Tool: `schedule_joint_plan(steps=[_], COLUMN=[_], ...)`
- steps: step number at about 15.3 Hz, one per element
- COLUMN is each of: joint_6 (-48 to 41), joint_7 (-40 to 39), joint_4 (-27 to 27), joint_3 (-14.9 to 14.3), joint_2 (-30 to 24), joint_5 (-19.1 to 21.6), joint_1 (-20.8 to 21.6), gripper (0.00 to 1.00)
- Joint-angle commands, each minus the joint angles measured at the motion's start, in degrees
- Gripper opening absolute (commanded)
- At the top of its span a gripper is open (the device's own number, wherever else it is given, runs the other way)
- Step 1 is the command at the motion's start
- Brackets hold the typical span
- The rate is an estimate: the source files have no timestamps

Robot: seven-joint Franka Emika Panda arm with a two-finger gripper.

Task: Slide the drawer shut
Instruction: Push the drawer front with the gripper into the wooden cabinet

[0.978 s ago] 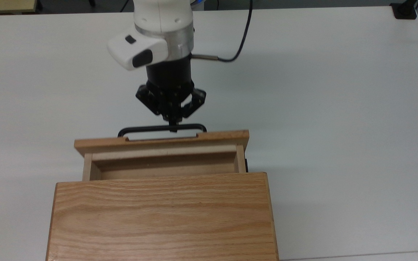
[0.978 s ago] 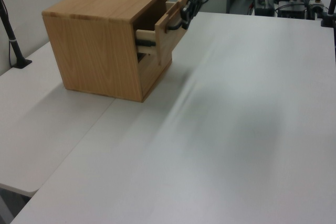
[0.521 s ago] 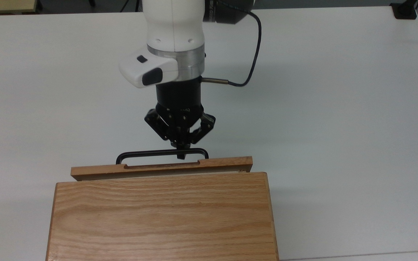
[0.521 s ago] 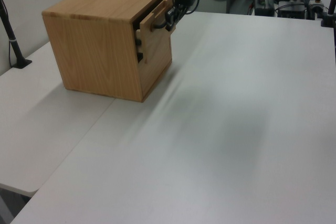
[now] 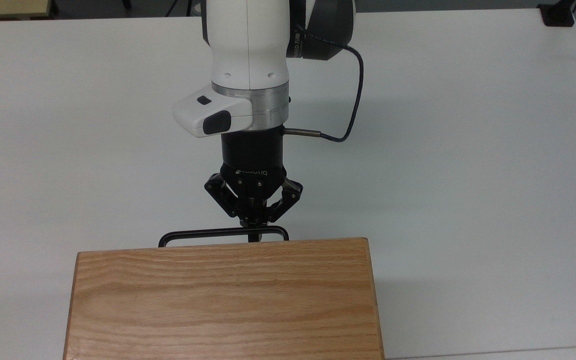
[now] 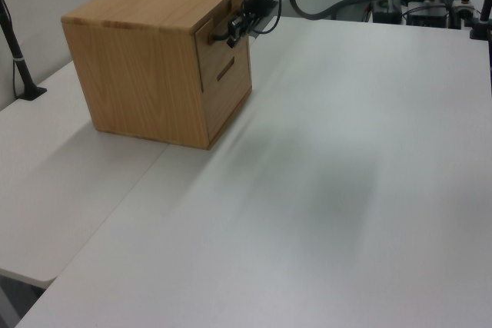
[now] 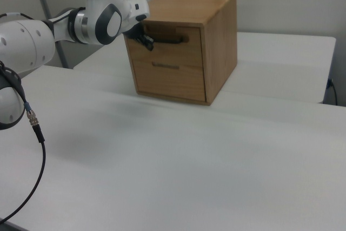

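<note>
The drawer (image 7: 168,47) sits flush in the upper front of the oak cabinet (image 5: 223,300). In the top view, its thin black bar handle (image 5: 198,233) juts out from under the cabinet top. My gripper (image 5: 254,234) reaches the handle's right part from the open table side, fingers pinched together on the bar. The left view shows the gripper (image 6: 233,31) against the drawer front (image 6: 219,50) at the cabinet's upper right edge. In the right view the gripper (image 7: 145,41) meets the handle (image 7: 172,40) at the drawer's left end.
A lower drawer (image 7: 168,78) sits shut beneath. The cabinet (image 6: 146,74) stands on a white table (image 5: 468,150). A black cable (image 5: 354,100) loops off the wrist. A black post (image 6: 17,48) stands at the left view's left edge.
The drawer has slid fully into the cabinet; the tray and front panel visible before are now under the cabinet top. My gripper moved with the handle toward the cabinet.
</note>
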Motion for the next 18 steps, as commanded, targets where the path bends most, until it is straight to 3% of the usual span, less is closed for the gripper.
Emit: schedule_joint_plan(steps=[1, 4, 7, 9, 11, 12, 14, 15, 16, 17, 18], joint_6=[5.1, 4.14, 0.54, -3.84, -11.21, -15.25, -22.38, -25.46, -28.62, -32.13, -34.95], joint_7=[1.4, 1.14, 0.87, 0.87, 1.05, 0.96, 0.52, -0.52, -2.28, -3.95, -5.27], joint_4=[2.33, 1.11, -7.48, -12.41, -15.24, -16.12, -18.31, -19.45, -20.25, -20.86, -21.31], joint_3=[-1.31, -1.05, -0.44, -0.43, -0.43, -0.43, -0.43, -0.43, -0.43, -0.43, -0.43], joint_2=[1.83, -0.87, -8.08, -12.91, -16.78, -18.28, -21.44, -22.76, -23.91, -24.7, -25.49], joint_5=[-0.11, -0.46, -2.13, -2.05, -2.05, -2.13, -2.22, -2.4, -2.4, -2.48, -2.92], joint_1=[0.79, 0.79, 0.96, 1.22, 1.31, 1.23, 0.79, 0.61, 0.52, 0.44, 0.35], gripper=[0.0, 0.0, 0.03, 0.07, 0.19, 0.27, 0.65, 0.73, 0.93, 1.0, 1.0])
